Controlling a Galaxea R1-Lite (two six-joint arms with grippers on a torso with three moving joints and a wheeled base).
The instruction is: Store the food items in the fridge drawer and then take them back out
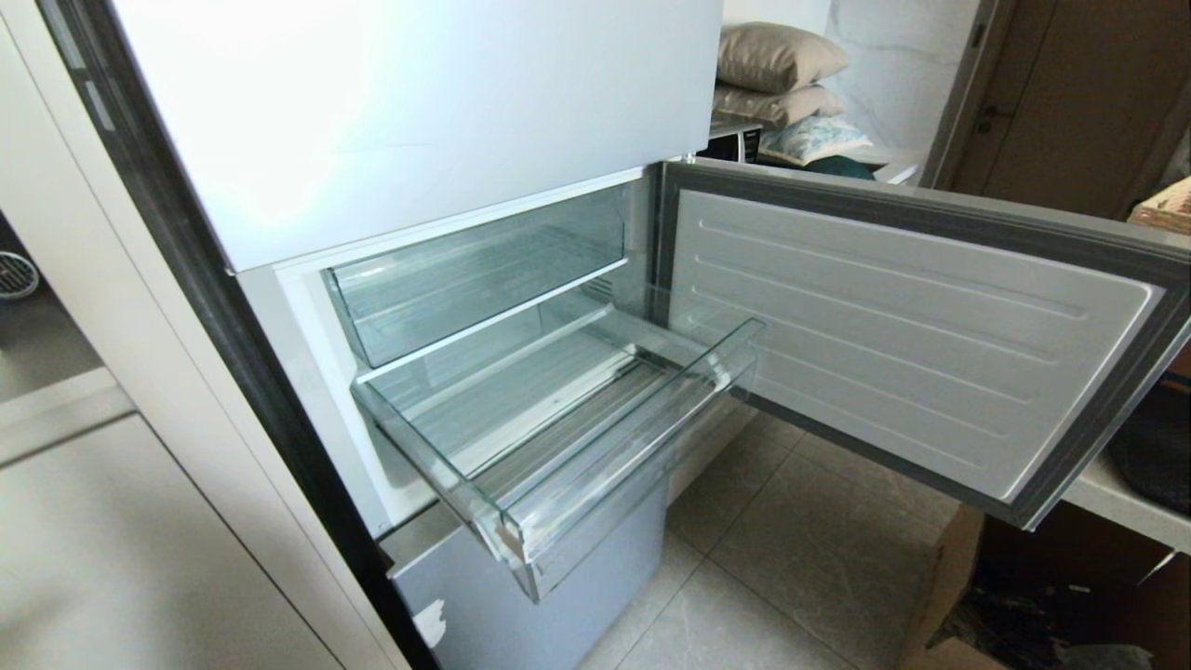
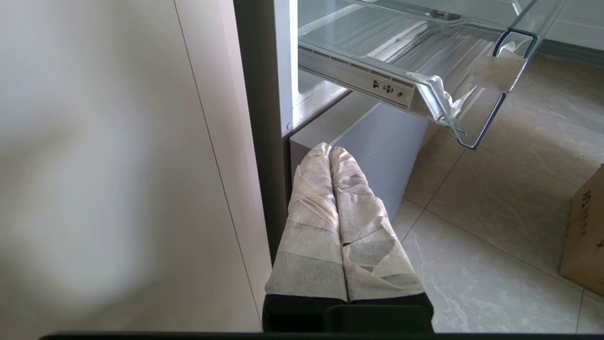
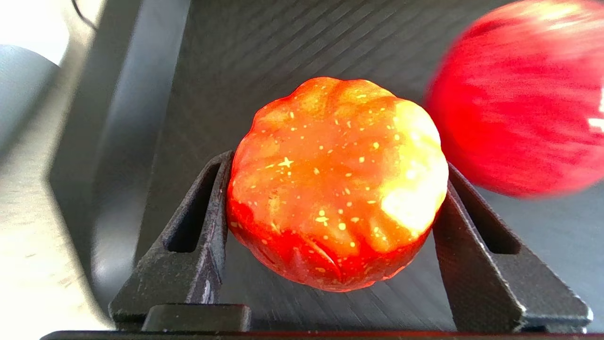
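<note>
The right pincer (image 3: 332, 208) is seen only from its own wrist view: its two dark fingers (image 3: 207, 226) are set against either flank of the ribbed orange-red fruit (image 3: 337, 182), which sits between them on a dark ribbed tray (image 3: 283, 42). A second, blurred red fruit (image 3: 524, 94) lies just beyond one finger, beside the first. The left pincer (image 2: 330, 153) is held low beside the fridge, its taped fingers (image 2: 311, 226) pressed together, pointing toward the grey lower panel (image 2: 387, 151). The clear drawer (image 2: 472, 113) is pulled out above and ahead of it, with nothing visible inside.
</note>
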